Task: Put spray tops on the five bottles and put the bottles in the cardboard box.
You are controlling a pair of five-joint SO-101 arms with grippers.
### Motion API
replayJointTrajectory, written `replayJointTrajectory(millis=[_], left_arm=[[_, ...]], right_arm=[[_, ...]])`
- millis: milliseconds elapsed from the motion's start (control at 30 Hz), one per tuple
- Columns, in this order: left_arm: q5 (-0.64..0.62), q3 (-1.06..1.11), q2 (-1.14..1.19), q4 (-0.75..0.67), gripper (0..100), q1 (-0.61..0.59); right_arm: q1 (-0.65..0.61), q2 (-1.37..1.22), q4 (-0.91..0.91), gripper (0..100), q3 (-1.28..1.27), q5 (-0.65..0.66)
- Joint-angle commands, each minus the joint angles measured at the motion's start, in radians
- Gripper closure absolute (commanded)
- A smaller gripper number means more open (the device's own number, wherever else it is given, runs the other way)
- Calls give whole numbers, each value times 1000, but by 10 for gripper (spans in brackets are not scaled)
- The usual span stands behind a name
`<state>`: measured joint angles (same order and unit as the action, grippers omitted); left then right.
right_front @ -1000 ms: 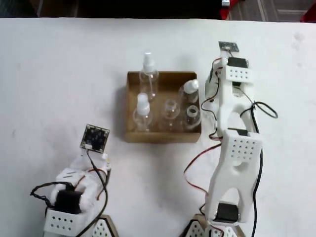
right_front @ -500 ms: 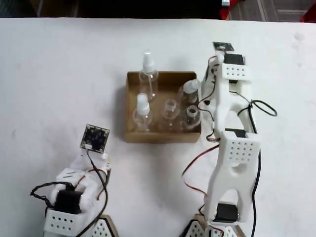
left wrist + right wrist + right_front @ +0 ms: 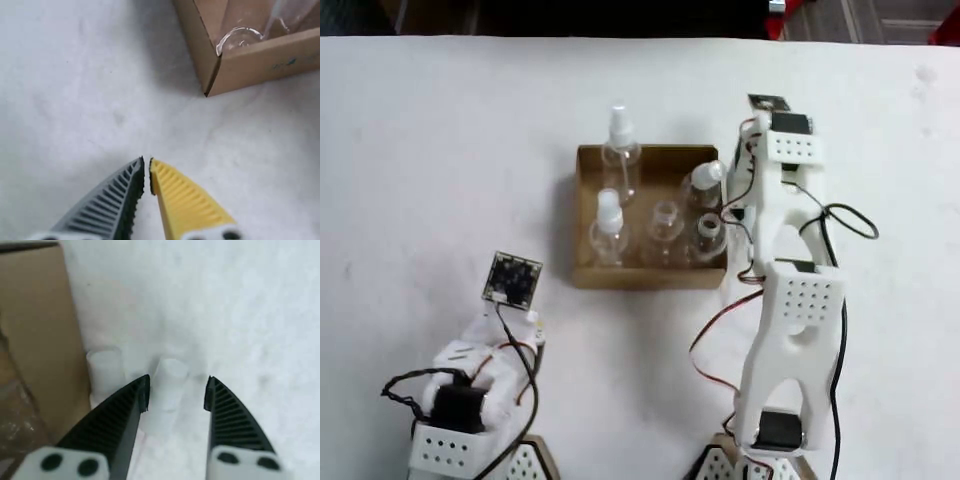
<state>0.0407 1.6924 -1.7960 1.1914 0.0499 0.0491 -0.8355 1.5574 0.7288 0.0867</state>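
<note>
The left arm (image 3: 460,400) sits folded low in the lower left corner of the high view, its wrist tipped toward the frame's centre. The left gripper (image 3: 146,167) has its grey and yellow fingers drawn together, tips all but touching. The right arm (image 3: 795,310) stretches up the right half of the frame, from the bottom edge toward the upper right. The right gripper (image 3: 176,390) holds its two black fingers spread apart.
</note>
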Motion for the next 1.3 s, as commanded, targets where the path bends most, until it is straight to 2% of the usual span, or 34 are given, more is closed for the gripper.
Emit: replayJointTrajectory(millis=[0, 167, 467, 767, 1067, 1267], left_arm=[[11, 2, -7, 5, 976, -2], [11, 2, -7, 5, 976, -2], [11, 2, -7, 5, 976, -2], [11, 2, -7, 5, 976, -2], [11, 2, -7, 5, 976, -2], [11, 2, -7, 5, 976, -2]], right_arm=[[61, 5, -21, 886, 94, 12], [99, 1, -15, 961, 144, 12], [93, -44, 50, 875, 153, 12], [90, 90, 148, 868, 190, 8], [5, 10, 119, 868, 144, 5], [35, -61, 47, 869, 144, 5]])
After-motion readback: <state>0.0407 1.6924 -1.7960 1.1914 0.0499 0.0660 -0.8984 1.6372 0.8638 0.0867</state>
